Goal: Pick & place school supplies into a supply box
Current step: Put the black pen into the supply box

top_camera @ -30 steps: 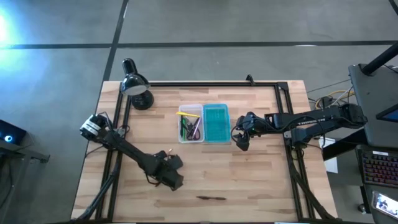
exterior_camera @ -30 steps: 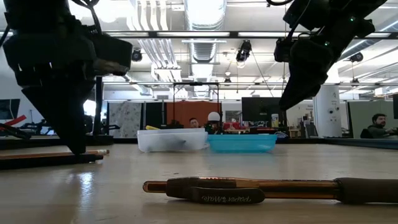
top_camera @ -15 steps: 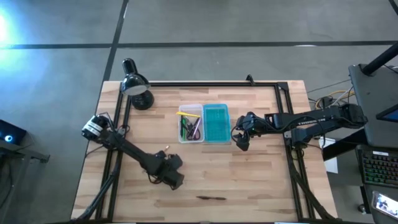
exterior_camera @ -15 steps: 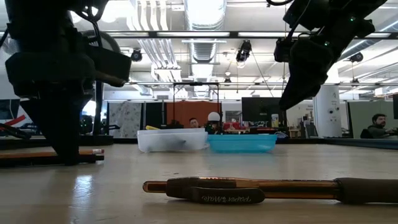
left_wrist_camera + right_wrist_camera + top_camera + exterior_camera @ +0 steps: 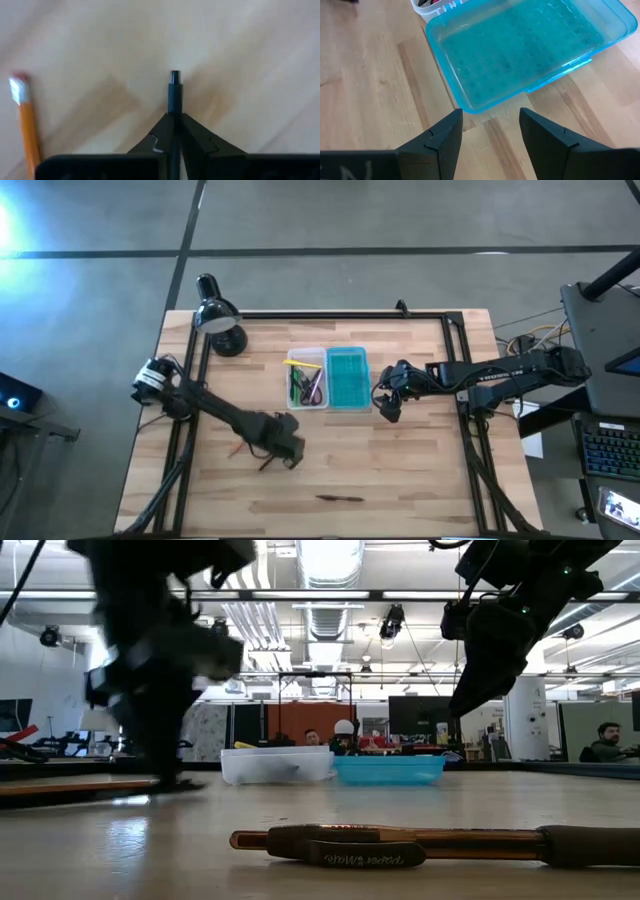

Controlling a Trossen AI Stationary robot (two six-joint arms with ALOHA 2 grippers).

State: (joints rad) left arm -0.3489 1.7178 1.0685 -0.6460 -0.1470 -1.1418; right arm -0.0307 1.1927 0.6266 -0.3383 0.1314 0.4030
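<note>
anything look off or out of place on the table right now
Nothing is spilled or broken. Two supplies lie outside the supply box: a dark brown pen near the table's front edge and an orange pencil beside the left gripper, which is shut on a thin dark pen. The right gripper waits, open, by the teal lid.

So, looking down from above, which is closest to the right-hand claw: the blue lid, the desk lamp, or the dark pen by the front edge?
1. Teal lid, right beside the right gripper.
2. Dark pen, near the front edge.
3. Desk lamp, far back-left corner.
</note>
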